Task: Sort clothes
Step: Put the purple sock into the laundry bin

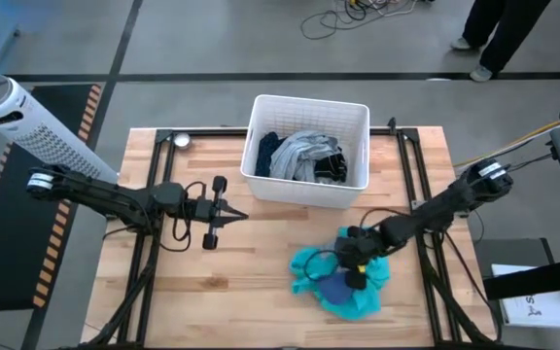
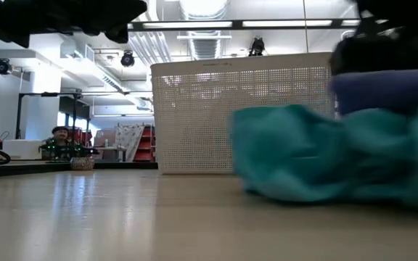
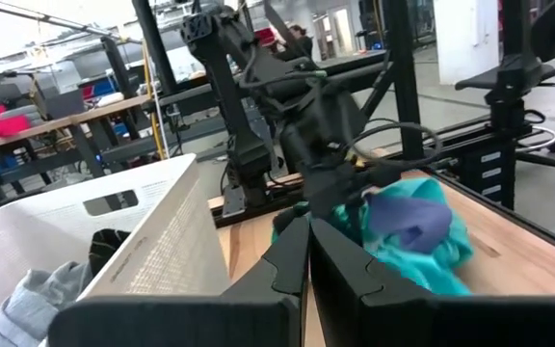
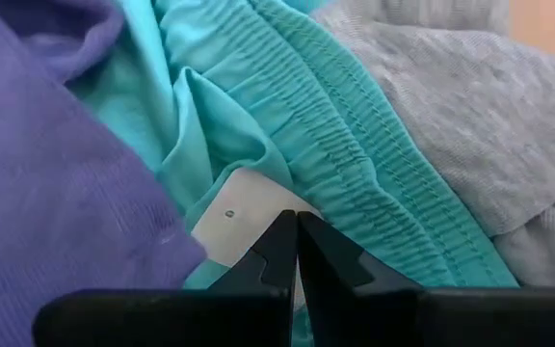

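Observation:
A bright teal garment lies crumpled on the wooden table near its front right, with a small purple-blue piece on top of it. My right gripper is down on this pile, fingers shut. The right wrist view shows the teal waistband, a white label, the purple-blue piece and grey cloth. The white basket holds grey and dark navy clothes. My left gripper is shut and empty above the table, left of the basket. My right gripper has its shut fingertips against the teal garment at its white label, just inside the gathered waistband. It comes slanting down from the table's right. I cannot tell whether any cloth is caught between the fingers. The garment lies slack on the table.
The basket stands at the table's far middle, just behind the teal pile. A white tower fan stands off the far left corner. A person's legs show beyond the far right. Bare wood lies at the front left.

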